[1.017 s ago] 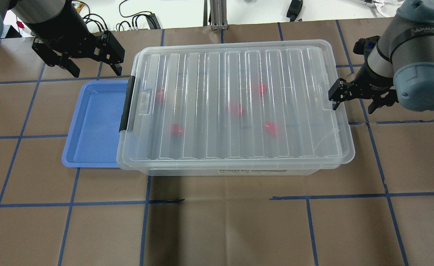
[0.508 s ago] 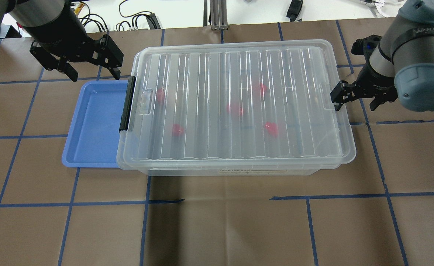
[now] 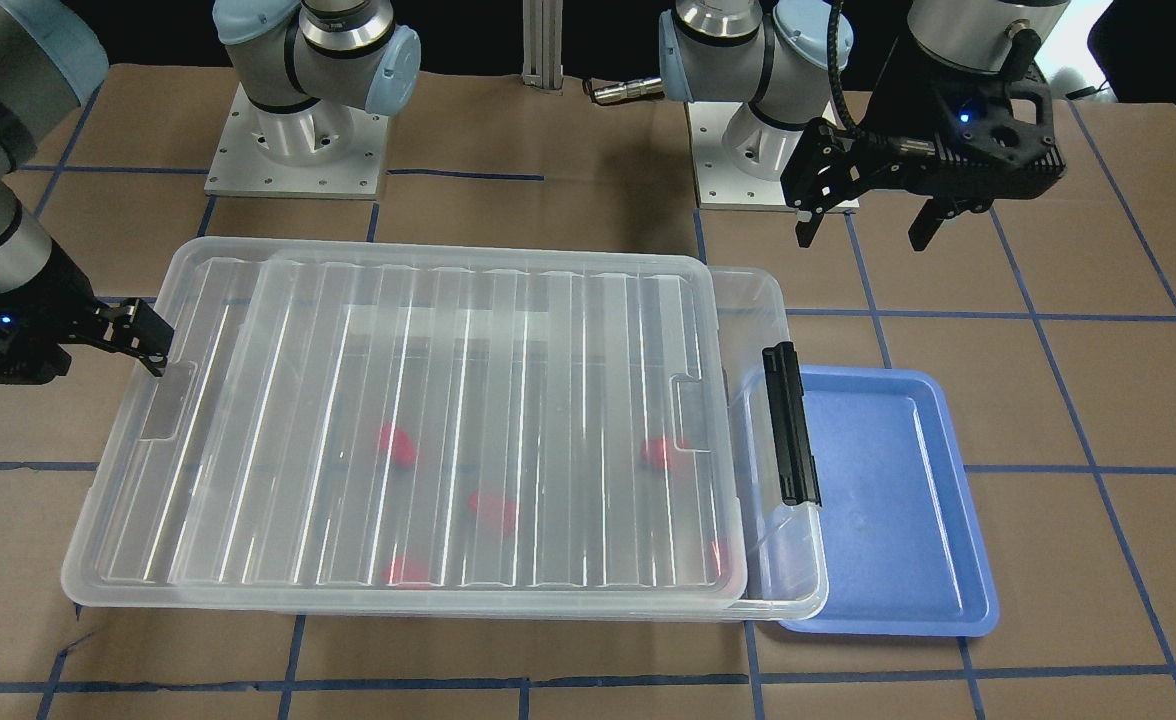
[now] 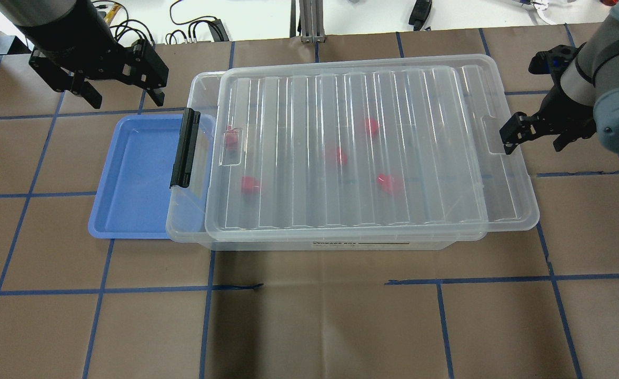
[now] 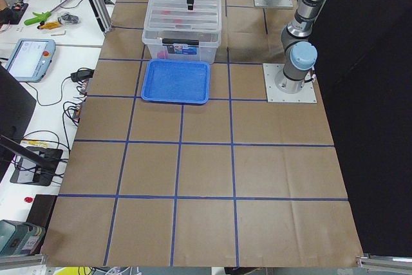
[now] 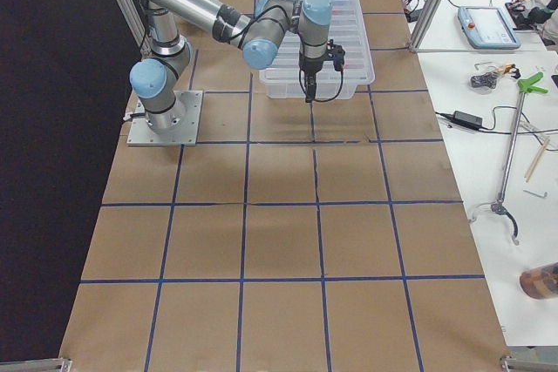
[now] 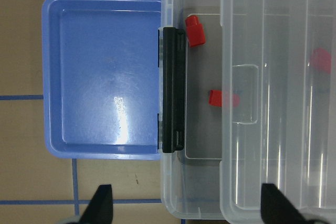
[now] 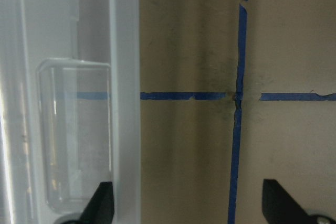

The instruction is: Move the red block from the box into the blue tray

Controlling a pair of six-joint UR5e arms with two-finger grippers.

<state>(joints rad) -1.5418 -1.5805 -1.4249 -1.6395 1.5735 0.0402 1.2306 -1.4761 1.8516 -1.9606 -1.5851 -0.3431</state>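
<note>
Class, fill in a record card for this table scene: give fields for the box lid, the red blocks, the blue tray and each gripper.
lid: rests on the box, offset toward the robot's right; a strip by the black latch lies uncovered
red blocks: five, all inside the box
blue tray: empty, at the box's latch end
left gripper: open, empty, beyond the tray's far edge
right gripper: open, at the lid's right edge

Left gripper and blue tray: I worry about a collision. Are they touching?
Apart. The front-facing view shows the left gripper, open, hanging beyond the far rim of the blue tray, with bare table between them.
</note>
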